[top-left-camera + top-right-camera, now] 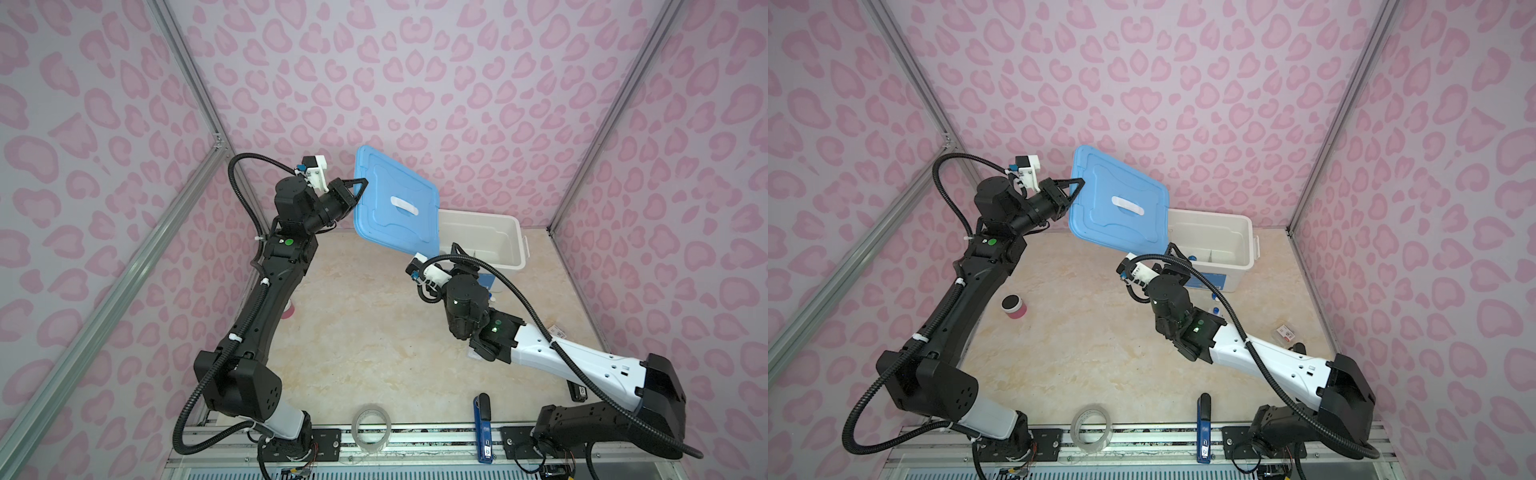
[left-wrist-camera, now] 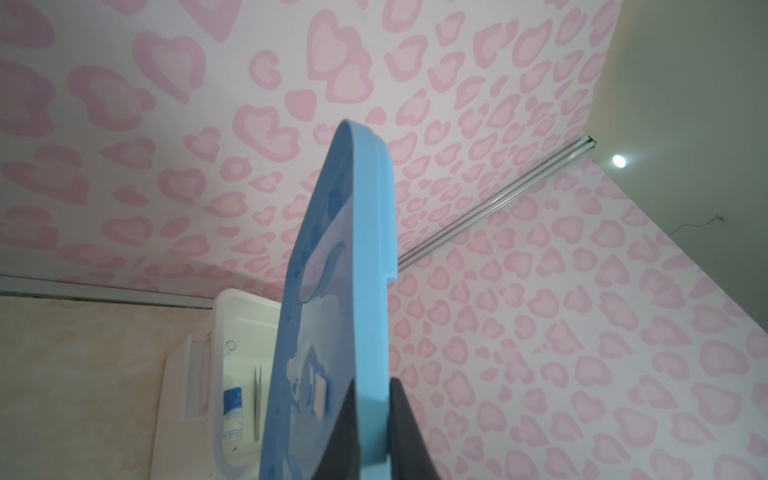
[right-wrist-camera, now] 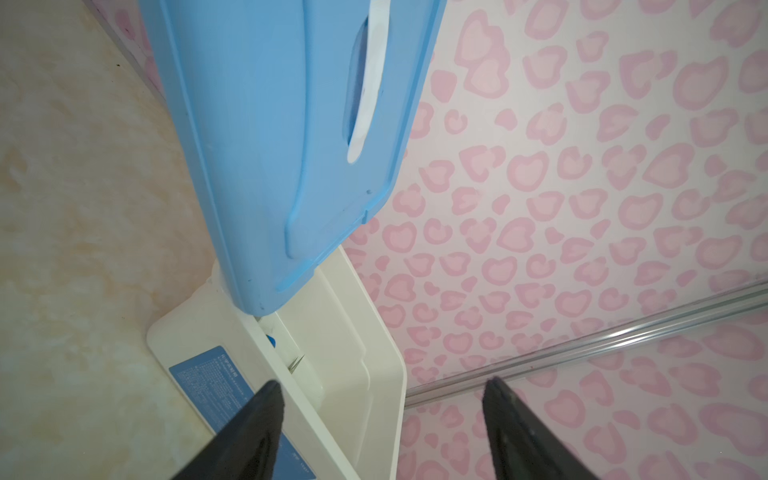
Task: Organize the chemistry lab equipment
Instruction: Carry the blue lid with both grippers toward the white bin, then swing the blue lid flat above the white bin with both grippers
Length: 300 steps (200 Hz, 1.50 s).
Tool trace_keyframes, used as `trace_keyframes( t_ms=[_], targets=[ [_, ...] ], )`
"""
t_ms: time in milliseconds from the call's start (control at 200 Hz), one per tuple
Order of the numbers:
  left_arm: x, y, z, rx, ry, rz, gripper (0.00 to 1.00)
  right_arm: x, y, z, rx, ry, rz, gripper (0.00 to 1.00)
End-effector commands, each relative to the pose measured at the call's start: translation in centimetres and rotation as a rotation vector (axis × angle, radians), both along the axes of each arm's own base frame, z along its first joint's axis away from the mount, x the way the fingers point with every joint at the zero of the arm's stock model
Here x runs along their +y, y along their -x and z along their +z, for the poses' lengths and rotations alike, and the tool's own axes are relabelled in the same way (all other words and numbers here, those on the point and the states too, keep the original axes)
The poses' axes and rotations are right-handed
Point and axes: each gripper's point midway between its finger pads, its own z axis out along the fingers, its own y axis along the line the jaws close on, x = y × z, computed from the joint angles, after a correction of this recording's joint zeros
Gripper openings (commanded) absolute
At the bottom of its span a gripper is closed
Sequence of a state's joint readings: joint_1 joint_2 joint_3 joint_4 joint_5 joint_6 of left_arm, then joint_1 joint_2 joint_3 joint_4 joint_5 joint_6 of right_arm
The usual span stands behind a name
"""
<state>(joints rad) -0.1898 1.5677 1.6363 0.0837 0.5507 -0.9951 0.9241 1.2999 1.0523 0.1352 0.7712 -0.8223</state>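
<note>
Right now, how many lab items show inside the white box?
2, in the white box: a blue-labelled white bottle, and metal tweezers beside it. The blue lid may hide others.

Blue lid [image 1: 395, 203] hangs tilted over left part of white bin [image 1: 490, 237], blocks entry from above there; right part open above. Bottle [image 2: 232, 407], tweezers [image 2: 257, 403] lie inside bin near lid's low edge. Table [image 1: 365, 332] middle bare. Tape roll [image 1: 372, 411], stapler [image 1: 483, 432] at front edge.
</note>
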Motion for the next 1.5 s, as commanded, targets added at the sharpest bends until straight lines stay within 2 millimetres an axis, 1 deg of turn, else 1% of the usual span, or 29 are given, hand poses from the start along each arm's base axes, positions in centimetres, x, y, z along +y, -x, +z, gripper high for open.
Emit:
trace_keyframes(
  t_ms=[0,20,105,130,175,185,205,260,295,335,450,520,625,730,795,870,1005,1180,1350,1495],
  targets=[
    [0.1,0.3,2.6,-0.101,0.024,-0.017,0.04,-2.0,1.0,-3.4,0.185,-0.149,0.037,0.76],
    [0.1,0.3,2.6,-0.102,0.025,-0.017,0.04,-2.6,1.0,-3.5,0.195,-0.18,0.034,0.76],
    [0.0,0.4,2.7,-0.094,0.034,-0.026,0.04,-5.5,0.3,-2.8,0.228,-0.354,-0.008,0.76],
    [0.0,0.5,3.2,-0.117,0.041,-0.032,0.04,-6.5,-0.2,-2.4,0.248,-0.426,-0.022,0.76],
    [-0.1,0.7,3.4,-0.121,0.05,-0.041,0.04,-8.3,-1.2,-1.8,0.287,-0.568,-0.047,0.76],
    [-0.2,0.7,3.4,-0.122,0.051,-0.043,0.04,-8.2,-1.3,-2.0,0.312,-0.596,-0.032,0.76],
    [-0.2,0.7,3.4,-0.121,0.055,-0.044,0.04,-8.9,-1.8,-1.7,0.339,-0.666,-0.031,0.76],
    [-0.3,0.9,3.7,-0.123,0.062,-0.052,0.03,-10.1,-3.1,-1.2,0.414,-0.825,-0.024,0.76],
    [-0.4,1.0,3.8,-0.125,0.065,-0.059,0.04,-10.4,-3.9,-1.0,0.456,-0.903,-0.006,0.76],
    [-0.5,1.1,3.8,-0.123,0.071,-0.065,0.03,-10.3,-4.7,-0.8,0.507,-0.975,0.045,0.75],
    [-1.0,1.7,4.2,-0.129,0.08,-0.094,0.04,-10.1,-7.1,-0.4,0.563,-1.108,0.149,0.75],
    [-1.5,2.0,4.2,-0.127,0.084,-0.123,0.04,-9.6,-8.1,-0.1,0.611,-1.185,0.236,0.76],
    [-1.9,2.2,4.0,-0.121,0.086,-0.141,0.04,-9.7,-9.6,0.0,0.628,-1.265,0.31,0.77],
    [-2.2,2.1,3.7,-0.109,0.098,-0.162,0.04,-9.2,-10.3,-0.6,0.655,-1.279,0.367,0.79],
    [-2.5,2.1,3.8,-0.105,0.107,-0.176,0.04,-8.9,-10.8,-1.4,0.675,-1.294,0.384,0.8],
    [-3.0,2.0,3.8,-0.102,0.112,-0.198,0.04,-8.5,-11.5,-1.8,0.691,-1.322,0.415,0.8],
    [-3.7,2.0,3.6,-0.094,0.116,-0.221,0.04,-7.1,-11.9,-1.5,0.726,-1.358,0.548,0.81],
    [-4.1,1.7,3.4,-0.088,0.121,-0.233,0.04,-6.6,-12.6,-1.7,0.74,-1.38,0.593,0.81],
    [-4.7,1.1,3.0,-0.074,0.124,-0.243,0.03,-5.9,-12.5,-2.2,0.767,-1.382,0.62,0.81],
    [-5.1,0.5,2.6,-0.067,0.122,-0.257,0.04,-5.8,-12.3,-2.2,0.762,-1.394,0.642,0.8]
  ],
)
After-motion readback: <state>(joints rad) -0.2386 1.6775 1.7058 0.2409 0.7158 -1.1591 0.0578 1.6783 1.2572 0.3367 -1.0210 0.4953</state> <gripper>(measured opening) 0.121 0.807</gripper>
